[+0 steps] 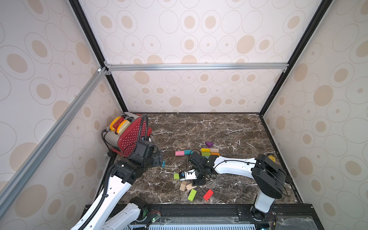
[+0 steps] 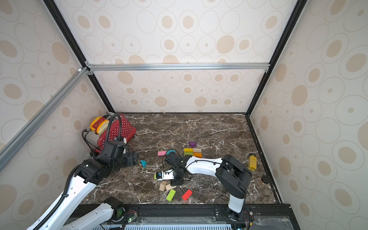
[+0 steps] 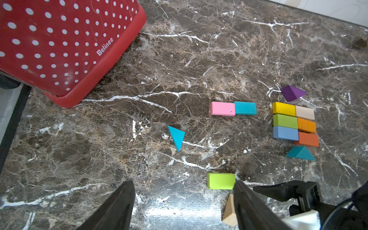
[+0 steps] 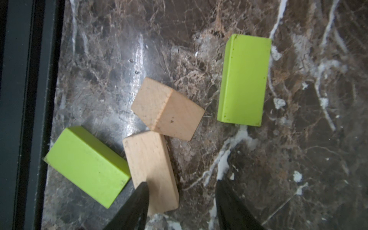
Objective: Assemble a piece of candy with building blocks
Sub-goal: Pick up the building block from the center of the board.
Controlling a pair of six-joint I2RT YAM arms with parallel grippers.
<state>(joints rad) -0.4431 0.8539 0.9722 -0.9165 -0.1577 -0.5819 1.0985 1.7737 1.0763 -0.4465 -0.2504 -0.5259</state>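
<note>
Tan wedge (image 4: 151, 171) lies lower centre of the right wrist view, touching its twin (image 4: 167, 108). Right gripper (image 4: 181, 207) jaws apart, nothing held, one tip over it; should centre before closing. Left gripper (image 3: 183, 207) wide, empty, w/ teal wedge (image 3: 176, 137) mid-frame.

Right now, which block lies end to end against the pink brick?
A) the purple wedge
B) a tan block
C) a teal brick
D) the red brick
C: in the left wrist view the teal brick butts against one end of the pink brick, forming a short row.
</note>
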